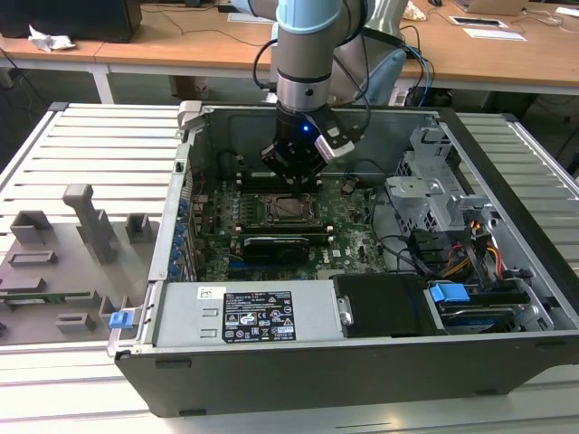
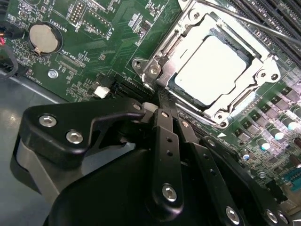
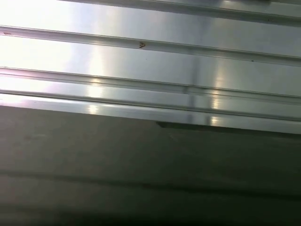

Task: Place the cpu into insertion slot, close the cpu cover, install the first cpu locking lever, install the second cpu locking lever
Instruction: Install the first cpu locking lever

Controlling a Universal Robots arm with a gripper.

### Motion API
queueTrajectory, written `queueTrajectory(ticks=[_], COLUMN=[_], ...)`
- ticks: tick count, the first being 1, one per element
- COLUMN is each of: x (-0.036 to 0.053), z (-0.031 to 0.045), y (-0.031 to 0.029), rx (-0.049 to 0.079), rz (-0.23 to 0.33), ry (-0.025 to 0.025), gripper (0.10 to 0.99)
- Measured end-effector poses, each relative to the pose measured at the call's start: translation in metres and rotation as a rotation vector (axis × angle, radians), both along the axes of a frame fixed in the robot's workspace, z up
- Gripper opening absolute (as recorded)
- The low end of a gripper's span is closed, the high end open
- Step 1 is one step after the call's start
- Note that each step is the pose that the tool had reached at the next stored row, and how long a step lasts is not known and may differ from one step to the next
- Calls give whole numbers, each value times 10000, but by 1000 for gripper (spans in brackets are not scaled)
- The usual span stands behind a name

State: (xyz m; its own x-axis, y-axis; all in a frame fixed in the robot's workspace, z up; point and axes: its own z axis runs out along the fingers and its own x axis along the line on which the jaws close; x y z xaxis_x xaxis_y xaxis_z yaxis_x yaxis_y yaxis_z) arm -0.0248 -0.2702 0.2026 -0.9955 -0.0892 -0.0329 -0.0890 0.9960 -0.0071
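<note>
silvery cpu point(image 2: 212, 69) seated, tool point(image 2: 162, 110) just beside

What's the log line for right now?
chip: seated in socket | cover frame: down over chip | pincer: at socket edge, on lever

Coin cell point(image 2: 43, 38) on green mobo point(image 2: 108, 42); blue clip point(image 1: 449, 293) w/ drive bay.

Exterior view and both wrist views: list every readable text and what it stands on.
Black label on the power supply: print too small to read.
White sticker beside it: too small to read.
White lettering on the motherboard by the coin battery, second wrist view: "BATTERY".
First wrist view, metal rails: no text.
</note>
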Motion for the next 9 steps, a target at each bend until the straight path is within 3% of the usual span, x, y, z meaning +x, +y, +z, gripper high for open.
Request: queueTrajectory(ticks=[4, 9], x=[-1, -1], z=[216, 233], y=[-3, -27], rx=[-17, -18], rz=[1, 2], ry=[10, 9], gripper=[106, 106])
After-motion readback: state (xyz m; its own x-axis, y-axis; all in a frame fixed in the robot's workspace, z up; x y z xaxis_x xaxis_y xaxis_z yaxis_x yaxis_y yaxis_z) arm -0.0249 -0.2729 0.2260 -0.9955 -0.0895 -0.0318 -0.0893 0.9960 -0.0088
